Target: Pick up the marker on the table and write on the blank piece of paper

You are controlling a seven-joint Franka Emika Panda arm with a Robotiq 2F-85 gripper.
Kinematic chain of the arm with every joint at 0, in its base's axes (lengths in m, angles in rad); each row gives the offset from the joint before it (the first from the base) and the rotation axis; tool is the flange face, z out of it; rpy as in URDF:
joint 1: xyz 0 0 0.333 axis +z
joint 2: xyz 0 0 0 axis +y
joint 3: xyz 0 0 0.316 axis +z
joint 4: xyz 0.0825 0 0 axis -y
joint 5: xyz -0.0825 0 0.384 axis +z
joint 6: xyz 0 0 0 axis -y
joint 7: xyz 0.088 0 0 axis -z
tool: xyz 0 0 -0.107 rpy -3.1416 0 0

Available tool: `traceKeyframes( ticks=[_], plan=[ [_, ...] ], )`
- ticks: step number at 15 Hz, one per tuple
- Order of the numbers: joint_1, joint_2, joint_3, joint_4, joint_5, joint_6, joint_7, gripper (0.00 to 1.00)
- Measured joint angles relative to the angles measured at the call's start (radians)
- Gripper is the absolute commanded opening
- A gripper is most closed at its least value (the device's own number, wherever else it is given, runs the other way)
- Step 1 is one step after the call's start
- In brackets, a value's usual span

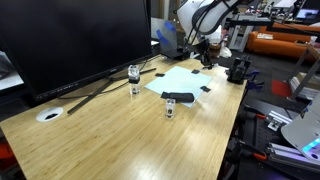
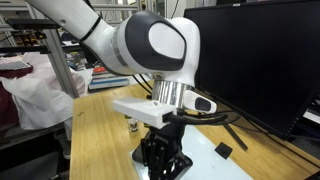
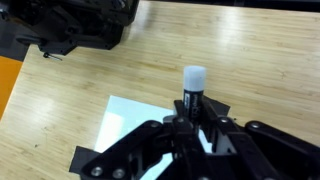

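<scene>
Filling most of the scene is the big light-wood surface [image 1: 120, 140] with its rounded edge. On it lies the blank white sheet of paper [image 1: 178, 80], stuck down with small black tape bits at its corners. The white robot arm [image 2: 150, 45] reaches down over the far side of that sheet. At its end, the black hand [image 3: 192, 122] is closed tight on the thin dark marker with a white end [image 3: 193, 92].

In the wrist view the marker stands between the two fingers, over the paper's edge and near one taped corner. So the pick-up part looks done, and writing is the step in hand. I cannot tell if the marker touches the paper yet. I think the next move needs the marker pressed gently onto the white sheet, then slid along inside its edges. The grip must be firm so the marker does not slip or tilt.
</scene>
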Motion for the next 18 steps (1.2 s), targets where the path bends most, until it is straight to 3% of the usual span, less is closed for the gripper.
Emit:
traceKeyframes(
  ticks=[6, 7, 14, 18],
  plan=[
    [0.001, 0.007, 0.000, 0.012, 0.000, -0.013, 0.004, 0.19],
    [0.001, 0.007, 0.000, 0.012, 0.000, -0.013, 0.004, 0.05],
    [0.027, 0.033, 0.037, 0.052, 0.007, -0.036, -0.040, 0.05],
    [0.061, 0.138, 0.072, 0.176, 0.011, -0.163, -0.146, 0.05]
  ],
)
